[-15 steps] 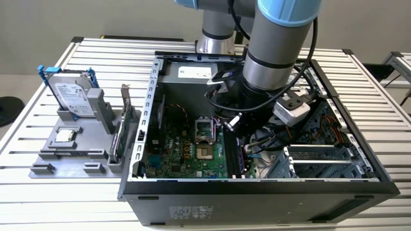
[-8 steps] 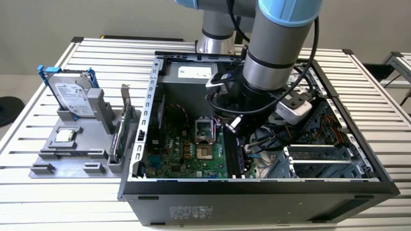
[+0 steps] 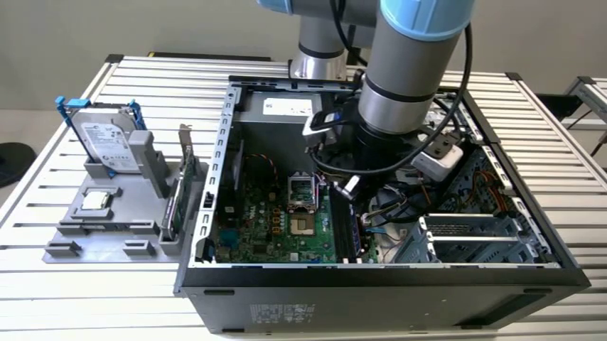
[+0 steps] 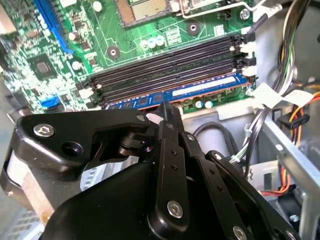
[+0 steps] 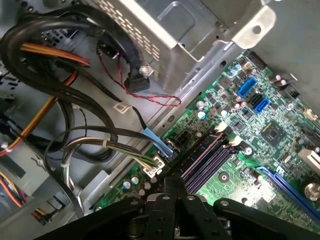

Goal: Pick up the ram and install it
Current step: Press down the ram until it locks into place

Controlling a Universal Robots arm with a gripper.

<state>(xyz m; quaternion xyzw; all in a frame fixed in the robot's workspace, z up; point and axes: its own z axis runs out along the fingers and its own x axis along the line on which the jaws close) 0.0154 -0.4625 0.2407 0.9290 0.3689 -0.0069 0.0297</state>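
A slatted aluminium desk [image 3: 85, 298] stood on pale floor [image 3: 28, 85], with a dark round base [image 3: 11, 160] beside the desk.

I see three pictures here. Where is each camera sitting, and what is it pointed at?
Exterior view: off the arm, above and in front of the open computer case, looking down; the arm's grey and blue tube reaches in.
Second wrist view: on the arm, looking past the shut gripper at the ram seated in the outermost memory slot.
First wrist view: on the arm, facing cables and motherboard; the gripper shows.
Both wrist views share the black memory slots.
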